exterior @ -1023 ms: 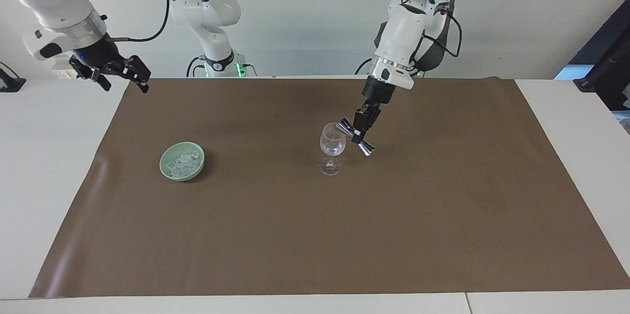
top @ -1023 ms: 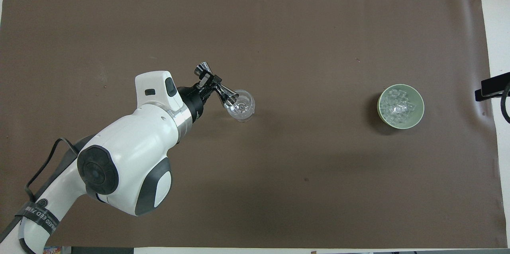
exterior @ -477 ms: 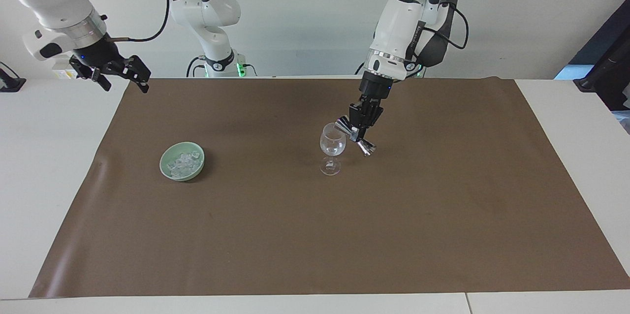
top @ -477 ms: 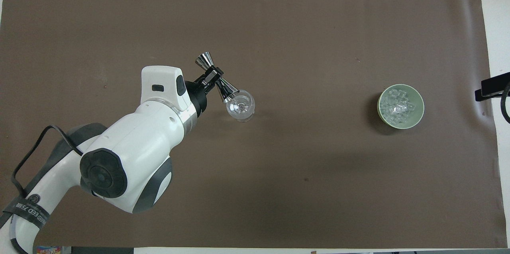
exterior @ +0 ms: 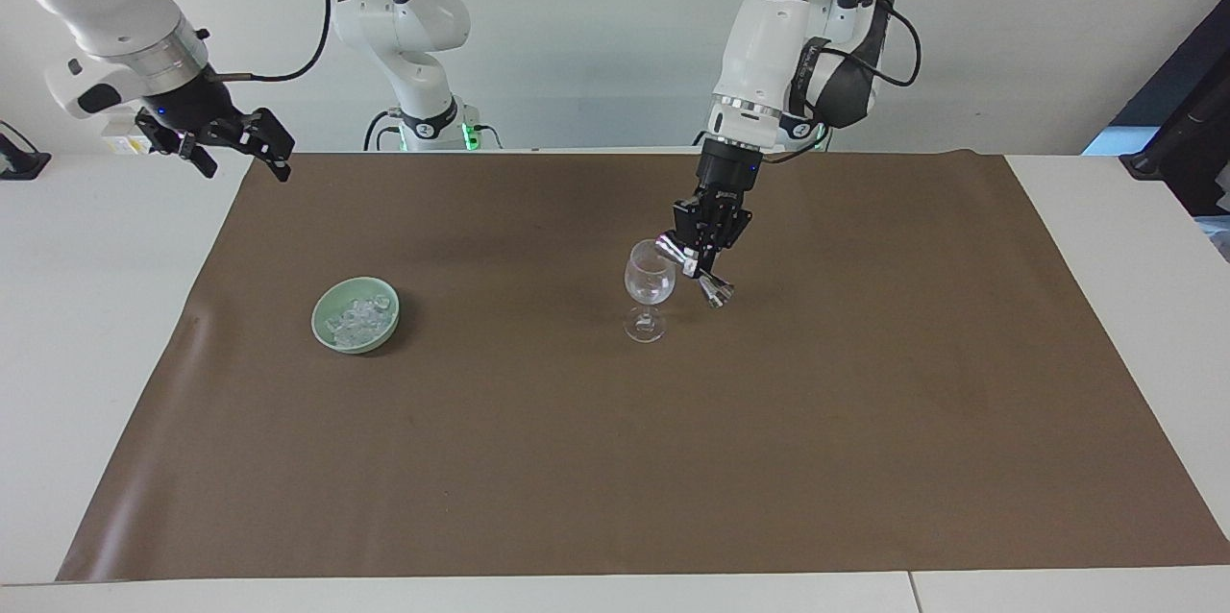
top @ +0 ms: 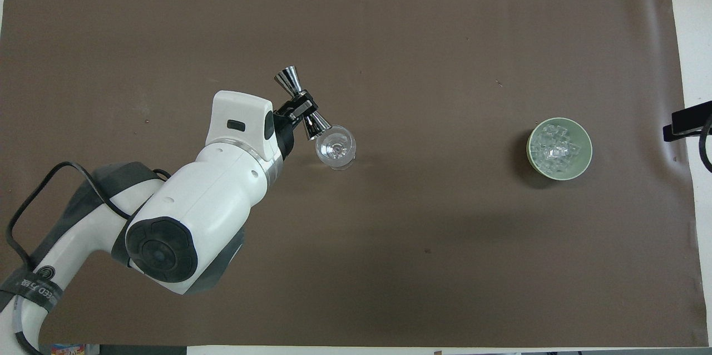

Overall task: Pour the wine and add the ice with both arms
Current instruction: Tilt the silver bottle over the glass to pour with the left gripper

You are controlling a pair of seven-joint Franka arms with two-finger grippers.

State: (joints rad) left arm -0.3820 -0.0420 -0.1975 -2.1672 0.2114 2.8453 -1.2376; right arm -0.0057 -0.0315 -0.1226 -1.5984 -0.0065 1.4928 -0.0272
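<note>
Ice (exterior: 356,317): a whitish heap of clear cubes, sitting in the pale green bowl (exterior: 325,307), untouched, toward the right arm's end of the worktop and about midway between the robots' edge and the outer edge.
Wine glass (exterior: 649,283): upright on the brown mat (exterior: 865,421), near the middle of the worktop, somewhat toward the robots' edge and well apart from the bowl.
Jigger (exterior: 694,269): a shiny double-cone measure, up in the air and tilted, one cup at the glass's rim, the other angled up and away on the side toward the left arm's end.
Left gripper (exterior: 708,240): pinched tight on the jigger's narrow waist, hanging just beside the glass, wrist pointing down from the robots' edge.
Left gripper from overhead (top: 298,107): black fingers clamped across the jigger (top: 303,107), whose lower cup meets the rim of the glass (top: 336,147).
Right gripper (exterior: 235,147): waiting in the air over the mat at the right arm's end, about midway between the robots' edge and the outer edge, fingers spread apart and holding nothing.
Bowl from overhead (top: 583,141): the ice (top: 553,150) fills its middle.
</note>
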